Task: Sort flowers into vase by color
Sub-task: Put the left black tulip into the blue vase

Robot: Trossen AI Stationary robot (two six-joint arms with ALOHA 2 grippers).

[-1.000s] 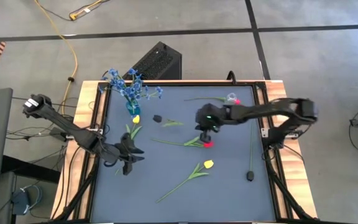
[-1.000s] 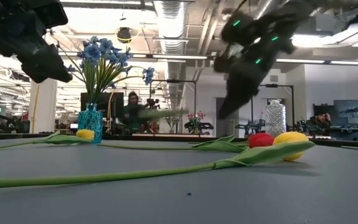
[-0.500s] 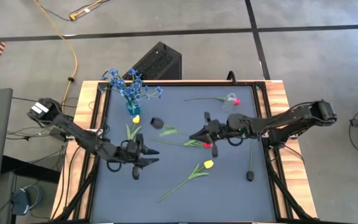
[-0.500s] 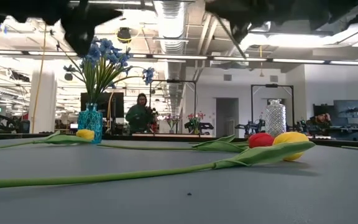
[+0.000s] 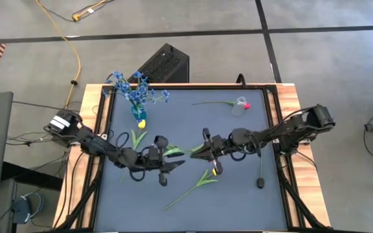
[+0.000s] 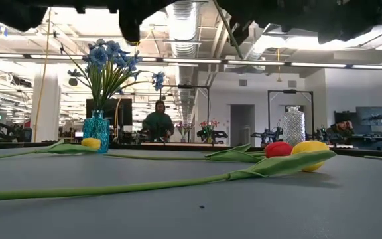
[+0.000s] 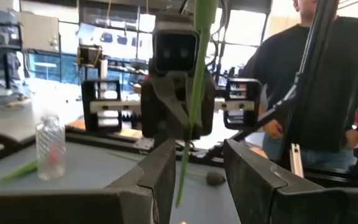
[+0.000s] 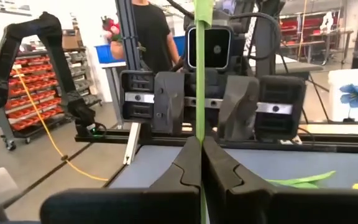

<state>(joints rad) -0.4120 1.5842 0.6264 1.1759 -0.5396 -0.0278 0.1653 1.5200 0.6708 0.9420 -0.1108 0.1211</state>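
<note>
where the two dark arms meet over the middle of the big grey table, they come in from each side and their ends face each other, very close. the left arm reaches in low from the left edge, and the right arm reaches in from the right edge. the left gripper has its fingers apart, and a thin green stem hangs down in the gap between them; i cannot tell if it touches them. the right gripper has its fingers pressed together on that same stem, which stands straight up out of them. i cannot tell which flower is on the end of it. at the far left of the table stands a blue vase with blue flowers in it. a yellow tulip lies just beside that vase. near the far right corner is a clear vase with a bit of red showing at it. another yellow tulip lies on the table near the right gripper, with its long stem running toward the near edge. in the low view a red tulip lies on the table right next to it. a person stands far back in the room.
</note>
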